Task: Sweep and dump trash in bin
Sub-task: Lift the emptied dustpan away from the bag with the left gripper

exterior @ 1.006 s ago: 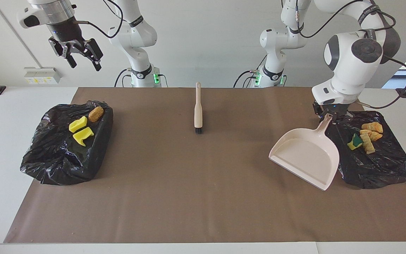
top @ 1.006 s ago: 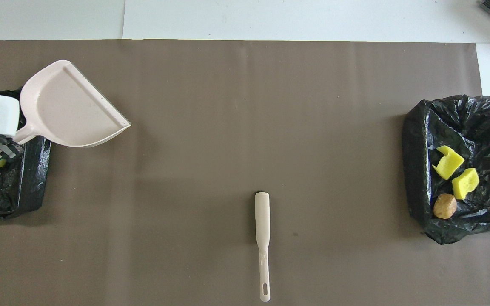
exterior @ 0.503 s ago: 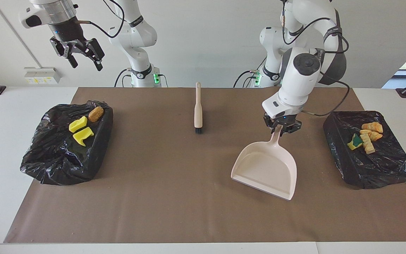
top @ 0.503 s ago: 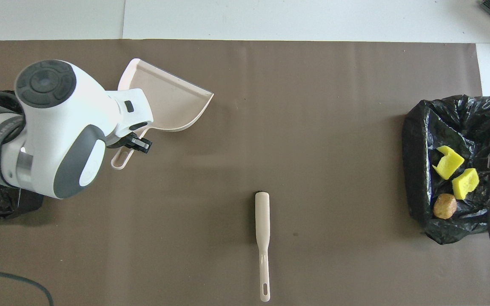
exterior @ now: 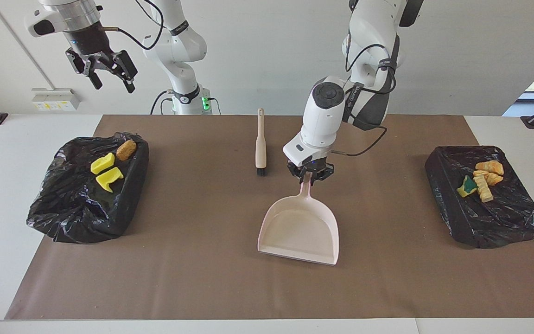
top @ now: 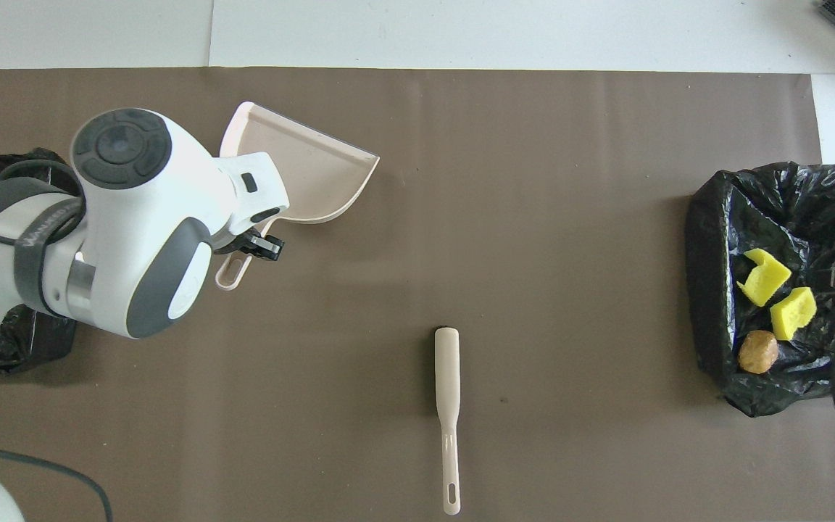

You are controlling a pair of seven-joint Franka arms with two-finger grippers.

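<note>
My left gripper (exterior: 308, 178) (top: 247, 250) is shut on the handle of the pale pink dustpan (exterior: 299, 227) (top: 309, 170). The pan is empty and hangs over the middle of the mat, its lip pointing away from the robots. Trash lies in two black-bagged bins. The bin (exterior: 63, 208) (top: 715, 239) at the right arm's end holds two yellow chunks (exterior: 102, 163) (top: 764, 277) and a brown bun (exterior: 126, 149) (top: 758, 351). The bin (exterior: 503, 218) at the left arm's end holds croissant-like pieces (exterior: 489, 168) and a yellow chunk (exterior: 467, 185). My right gripper (exterior: 107, 79) waits open, high over its bin.
A cream hand brush (exterior: 261, 144) (top: 448, 406) lies on the brown mat (exterior: 202, 260), beside the left gripper and nearer to the robots than the pan. In the overhead view my left arm covers most of the bin at its end.
My left arm has carried the dustpan from beside the bin at its own end to the middle of the mat, turning it. The right gripper has barely moved.
</note>
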